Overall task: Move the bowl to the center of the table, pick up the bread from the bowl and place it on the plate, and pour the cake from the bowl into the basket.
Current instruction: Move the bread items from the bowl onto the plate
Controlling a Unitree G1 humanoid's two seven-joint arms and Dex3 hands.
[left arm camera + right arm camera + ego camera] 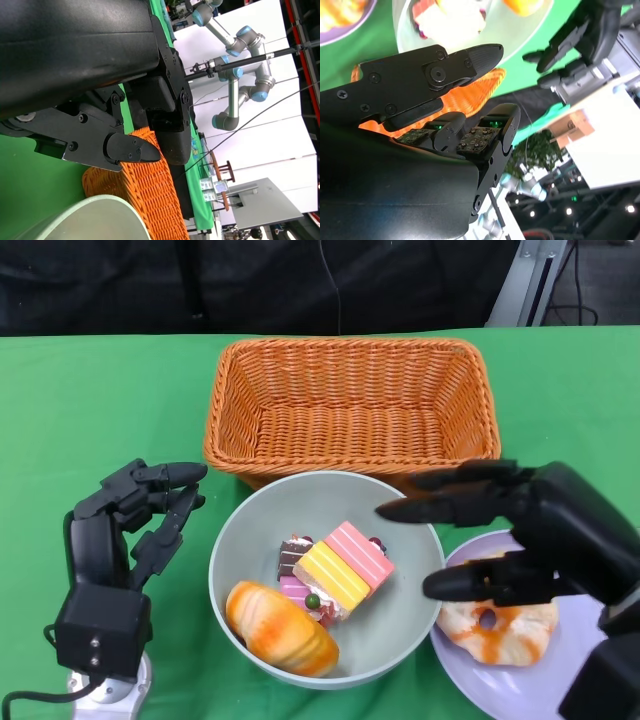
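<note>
A: From the head view, where does everything sit?

B: Take the pale green bowl (325,580) as the landmark. It sits on the green worktop (100,400) just in front of the orange wicker basket (352,405), its far rim nearly touching the basket wall. Inside it lie a glazed bread roll (280,628) and a layered cake slice (335,565). The purple plate (520,680) is just right of the bowl and already carries a glazed ring-shaped bread (498,620).

A: And the hands?

B: The right hand (520,530) hovers over the bowl's right rim and the plate, fingers spread, holding nothing. The left hand (130,530) stands left of the bowl, apart from it, fingers loosely curled but empty.

A: The right wrist view?

B: Its fingers (470,60) are parted with nothing between them; the bowl and basket show beyond, the left hand past them.

A: Left wrist view?

B: Fingers (130,150) released, the bowl's rim (100,210) and the basket (150,200) beside it.

A: So which step?

B: I judge the bread transfer: the roll remains. The right hand needs to reach into the bowl and close on it without disturbing the cake.
</note>
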